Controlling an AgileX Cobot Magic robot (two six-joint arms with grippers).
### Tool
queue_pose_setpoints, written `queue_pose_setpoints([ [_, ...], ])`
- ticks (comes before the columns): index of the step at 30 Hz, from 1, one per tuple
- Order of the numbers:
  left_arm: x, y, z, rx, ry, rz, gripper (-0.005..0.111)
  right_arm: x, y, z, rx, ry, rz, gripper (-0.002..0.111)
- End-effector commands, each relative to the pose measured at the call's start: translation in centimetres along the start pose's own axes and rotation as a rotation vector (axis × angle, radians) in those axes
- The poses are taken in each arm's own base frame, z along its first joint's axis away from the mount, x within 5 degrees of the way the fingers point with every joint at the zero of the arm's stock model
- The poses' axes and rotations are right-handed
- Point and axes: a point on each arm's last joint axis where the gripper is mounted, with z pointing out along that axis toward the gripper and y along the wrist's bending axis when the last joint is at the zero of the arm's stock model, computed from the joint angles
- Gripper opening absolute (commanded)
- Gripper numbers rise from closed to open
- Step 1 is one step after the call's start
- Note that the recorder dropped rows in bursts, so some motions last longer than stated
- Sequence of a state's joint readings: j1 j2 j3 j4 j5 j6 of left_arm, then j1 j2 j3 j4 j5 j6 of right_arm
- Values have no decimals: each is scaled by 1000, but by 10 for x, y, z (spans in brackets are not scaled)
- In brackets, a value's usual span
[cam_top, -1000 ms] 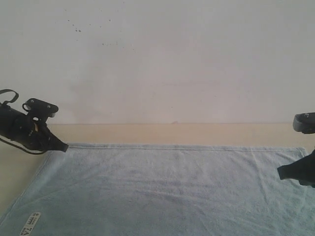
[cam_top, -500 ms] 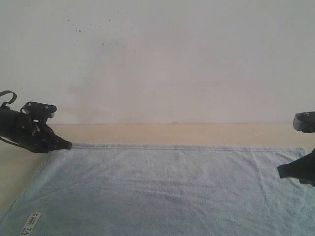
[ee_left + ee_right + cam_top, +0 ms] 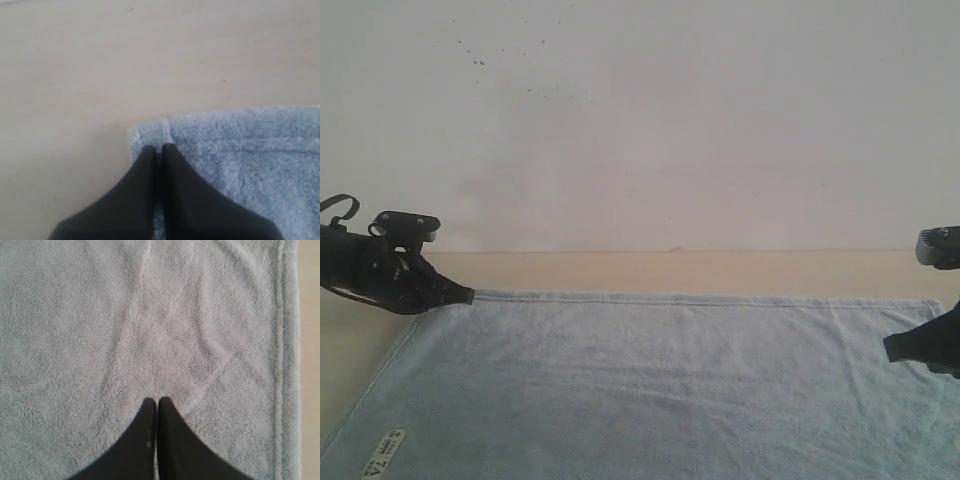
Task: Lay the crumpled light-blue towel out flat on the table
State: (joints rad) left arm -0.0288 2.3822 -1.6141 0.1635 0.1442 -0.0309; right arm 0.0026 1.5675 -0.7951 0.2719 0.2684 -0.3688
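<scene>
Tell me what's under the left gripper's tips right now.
The towel corner lies under the shut left gripper, with bare table around it. The gripper itself covers the cloth directly beneath, so whether any is pinched between its tips cannot be seen.

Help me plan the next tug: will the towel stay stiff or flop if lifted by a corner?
Probably flops: the towel is fluffy terry showing soft creases. Pushed, it likely bunches rather than slides, its pile gripping the table.

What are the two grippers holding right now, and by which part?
Both are shut. The left gripper is at a corner of the towel; the right gripper is over cloth near a hem. Whether either pinches it cannot be told.
</scene>
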Motion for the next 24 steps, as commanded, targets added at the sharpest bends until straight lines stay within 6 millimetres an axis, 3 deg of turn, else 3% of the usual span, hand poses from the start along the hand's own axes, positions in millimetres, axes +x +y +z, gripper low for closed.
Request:
queue_pose_setpoints([
  [1,18,3,9,0,87,30,4,-3,0,-3,3,-24,-5,0],
  [12,33,64,5,-79,149,-55,4,-3,0,-3,3,-24,-5,0],
  [17,14,66,-10,-89,83,-42,4,-3,0,-3,2,-22,-5,0],
  [24,-16,47,-35,-73,25,-7,4,2,0,8,-5,23,-55,0],
])
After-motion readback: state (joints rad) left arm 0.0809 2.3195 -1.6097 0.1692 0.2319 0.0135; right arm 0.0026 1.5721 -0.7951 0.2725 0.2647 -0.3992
